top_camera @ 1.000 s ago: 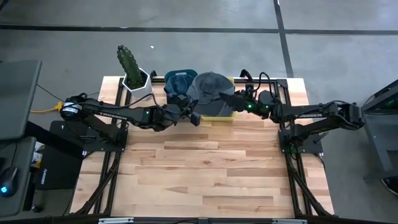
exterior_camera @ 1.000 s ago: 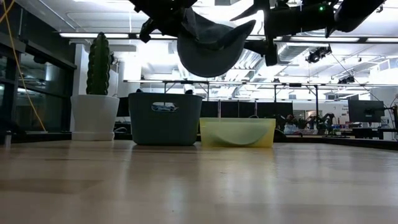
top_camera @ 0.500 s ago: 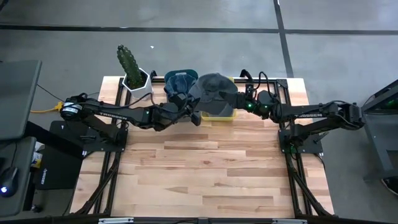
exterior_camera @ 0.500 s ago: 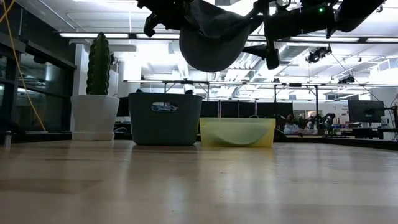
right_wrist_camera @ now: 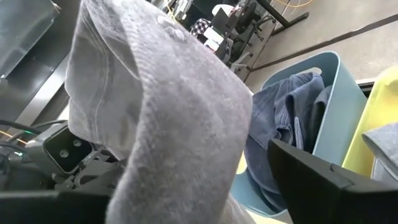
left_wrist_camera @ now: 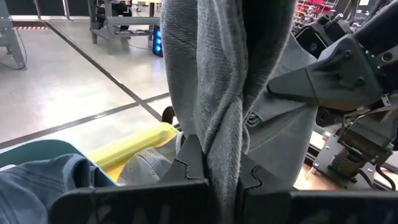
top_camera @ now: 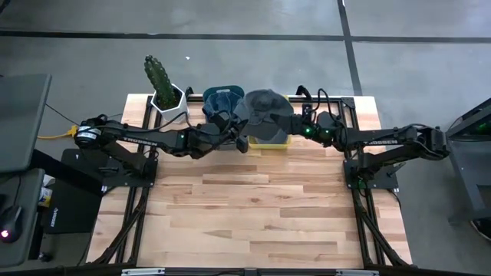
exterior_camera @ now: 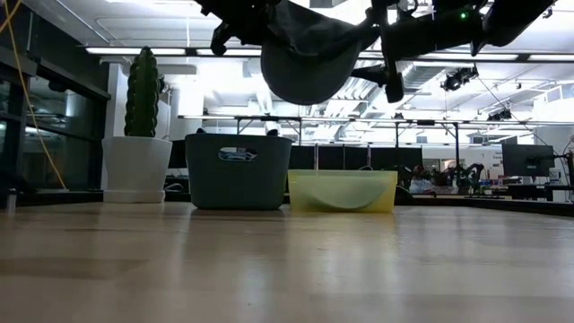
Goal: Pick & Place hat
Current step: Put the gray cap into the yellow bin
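Note:
A grey hat hangs in the air over the yellow bin at the table's far edge. My left gripper reaches in from the left and is shut on the hat's cloth. My right gripper comes level from the right and is open. Its two fingers stand above and below the hat's right side. In the low view the hat's crown sags below both grippers, well above the bins. My left gripper pinches a bunched fold of the hat's grey cloth between its two fingers, coming level from the table's left. The hat is lifted clear, and its crown bulges down below the hold. Of my right gripper, I cannot tell whether its fingers touch the hat.
A blue bin holding denim cloth stands left of the yellow bin, which holds another grey hat. A potted cactus stands at the far left corner. The near part of the wooden table is bare.
The hat has swung a little up and toward the table's right, so its right side now lies between my right gripper's fingers. My left gripper has kept its hold and its place.

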You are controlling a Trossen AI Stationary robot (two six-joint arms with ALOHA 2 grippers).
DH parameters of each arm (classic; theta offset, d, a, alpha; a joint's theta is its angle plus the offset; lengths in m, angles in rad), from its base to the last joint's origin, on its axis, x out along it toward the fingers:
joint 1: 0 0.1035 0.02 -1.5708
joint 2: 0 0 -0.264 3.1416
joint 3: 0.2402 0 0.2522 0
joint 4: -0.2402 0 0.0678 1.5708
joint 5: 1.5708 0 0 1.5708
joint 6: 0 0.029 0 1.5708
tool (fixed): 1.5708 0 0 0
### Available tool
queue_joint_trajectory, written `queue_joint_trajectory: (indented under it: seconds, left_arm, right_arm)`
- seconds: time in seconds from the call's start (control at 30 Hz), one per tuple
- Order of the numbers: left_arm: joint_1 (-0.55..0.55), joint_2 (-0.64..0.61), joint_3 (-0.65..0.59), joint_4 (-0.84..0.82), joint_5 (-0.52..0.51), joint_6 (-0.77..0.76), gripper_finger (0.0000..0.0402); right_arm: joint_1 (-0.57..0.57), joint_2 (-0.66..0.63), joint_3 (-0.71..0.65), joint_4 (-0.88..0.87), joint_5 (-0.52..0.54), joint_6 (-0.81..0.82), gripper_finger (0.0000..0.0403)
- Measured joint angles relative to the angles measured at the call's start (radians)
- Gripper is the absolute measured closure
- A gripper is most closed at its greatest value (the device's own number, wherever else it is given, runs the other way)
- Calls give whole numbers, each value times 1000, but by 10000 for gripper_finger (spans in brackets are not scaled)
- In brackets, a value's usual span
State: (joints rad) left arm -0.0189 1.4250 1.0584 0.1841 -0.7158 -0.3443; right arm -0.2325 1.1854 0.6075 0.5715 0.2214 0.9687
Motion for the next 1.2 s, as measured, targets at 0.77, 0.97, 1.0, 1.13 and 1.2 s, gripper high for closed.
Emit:
queue_joint_trajectory:
  seconds: [0.77, 0.97, 1.0, 1.13, 1.2]
  left_arm:
    - [0, 0, 0, -8, 20, 0, 401]
    - [0, 0, 0, -8, 22, 0, 400]
    - [0, 0, 0, -7, 22, -1, 399]
    - [0, 0, 0, -6, 25, -2, 391]
    - [0, 0, 2, -6, 26, -3, 388]
  right_arm:
    - [-1, 0, 0, -12, -30, -59, 390]
    - [-3, 0, 0, -9, -37, -79, 392]
    - [-3, 0, 0, -9, -39, -82, 394]
    - [-3, 0, 0, -9, -47, -82, 396]
    - [-3, 0, 0, -8, -48, -86, 396]
